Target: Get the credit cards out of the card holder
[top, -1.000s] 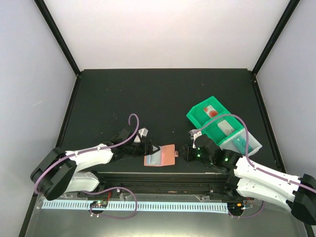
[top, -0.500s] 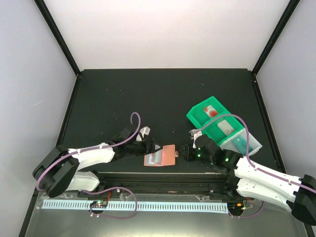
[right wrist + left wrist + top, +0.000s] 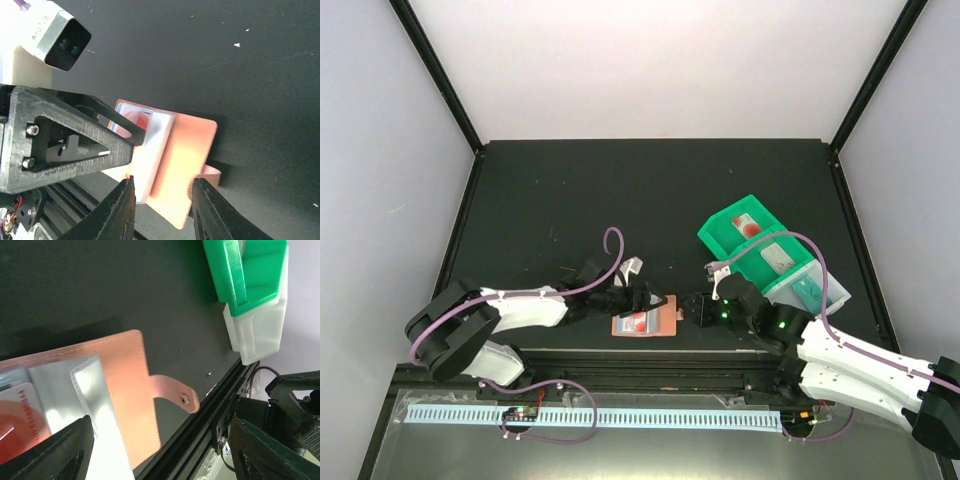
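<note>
Card holder (image 3: 127, 390): matt, leather-like, stitched edge. Its inner pockets (image 3: 60, 385): glossy clear plastic. Table (image 3: 75, 280): matt black. Green bin (image 3: 245, 270): smooth plastic.

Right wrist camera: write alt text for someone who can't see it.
An open salmon card holder lies on a dark table, a red-marked card showing in its pale pocket. The left gripper is over the pockets, and the right gripper frames the holder's near edge.

Left claw (image 3: 640, 300) low, spread wide, right claw (image 3: 694, 308) facing it, ajar
</note>
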`<state>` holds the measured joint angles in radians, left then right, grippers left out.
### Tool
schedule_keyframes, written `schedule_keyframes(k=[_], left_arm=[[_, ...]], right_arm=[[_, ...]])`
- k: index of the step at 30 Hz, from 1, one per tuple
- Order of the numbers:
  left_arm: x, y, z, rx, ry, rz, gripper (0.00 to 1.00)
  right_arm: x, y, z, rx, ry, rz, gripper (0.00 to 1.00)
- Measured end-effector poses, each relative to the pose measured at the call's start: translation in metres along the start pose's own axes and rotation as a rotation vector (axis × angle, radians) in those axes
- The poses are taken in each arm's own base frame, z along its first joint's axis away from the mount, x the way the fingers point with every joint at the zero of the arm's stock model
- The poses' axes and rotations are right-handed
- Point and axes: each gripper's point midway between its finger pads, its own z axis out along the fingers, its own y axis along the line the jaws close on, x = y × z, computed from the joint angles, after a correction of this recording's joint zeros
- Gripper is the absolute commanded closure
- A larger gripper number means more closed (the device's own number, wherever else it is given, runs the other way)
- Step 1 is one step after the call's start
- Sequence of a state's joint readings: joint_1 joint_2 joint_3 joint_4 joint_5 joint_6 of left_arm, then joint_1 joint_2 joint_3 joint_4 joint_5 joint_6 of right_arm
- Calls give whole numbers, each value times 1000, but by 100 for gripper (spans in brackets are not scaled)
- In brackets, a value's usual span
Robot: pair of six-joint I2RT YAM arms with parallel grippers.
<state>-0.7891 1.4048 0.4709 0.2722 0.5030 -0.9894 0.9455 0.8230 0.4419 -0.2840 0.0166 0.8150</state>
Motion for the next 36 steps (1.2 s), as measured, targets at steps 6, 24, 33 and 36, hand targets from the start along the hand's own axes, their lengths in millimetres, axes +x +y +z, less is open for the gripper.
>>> schedule_keyframes(k=[6,24,33,36], left_arm=[[3,-11,15,30,27,28,25],[11,-12,40,73,73,25,27],[12,-9,46,60,86,20,27],[10,-19,39,76,76,36,27]], right_arm=[[9,-1,4,-23,21,19,69],[20,2,11,-56,66,52,69],[20,2,11,-58,68,56,69],[20,2,11,-61,71,56,69]])
